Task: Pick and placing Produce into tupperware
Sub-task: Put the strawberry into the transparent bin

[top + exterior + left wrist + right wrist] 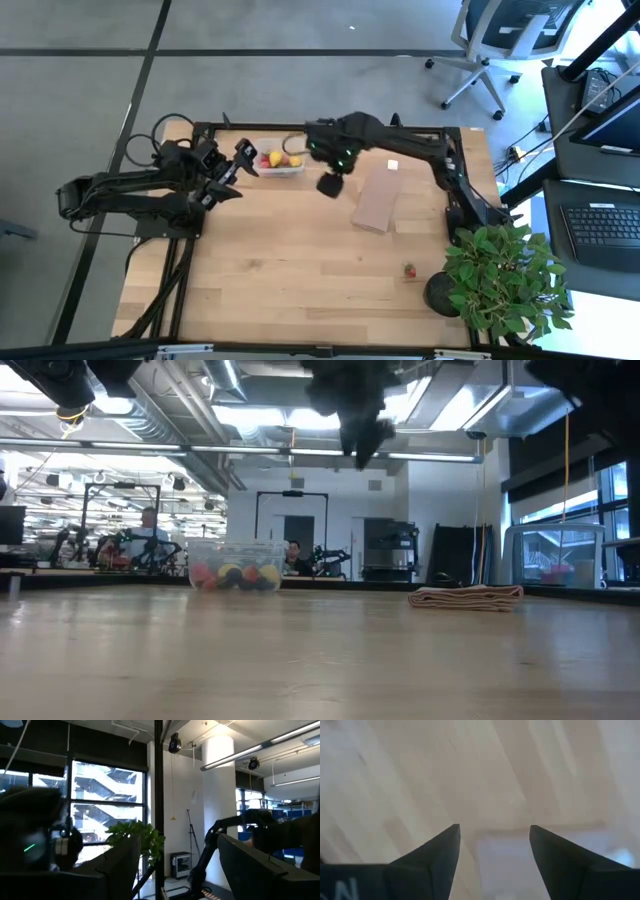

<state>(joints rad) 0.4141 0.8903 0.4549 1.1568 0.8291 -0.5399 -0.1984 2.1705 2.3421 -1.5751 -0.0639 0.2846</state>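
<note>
Hovering apart, right gripper (331,186) fingers (440,851) sit beside tupperware (280,160).

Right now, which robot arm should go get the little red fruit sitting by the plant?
Probably the right. Its open claw hangs empty over the table's middle, on the strawberry's side; the left claw waits beyond the tupperware, farther off.
</note>
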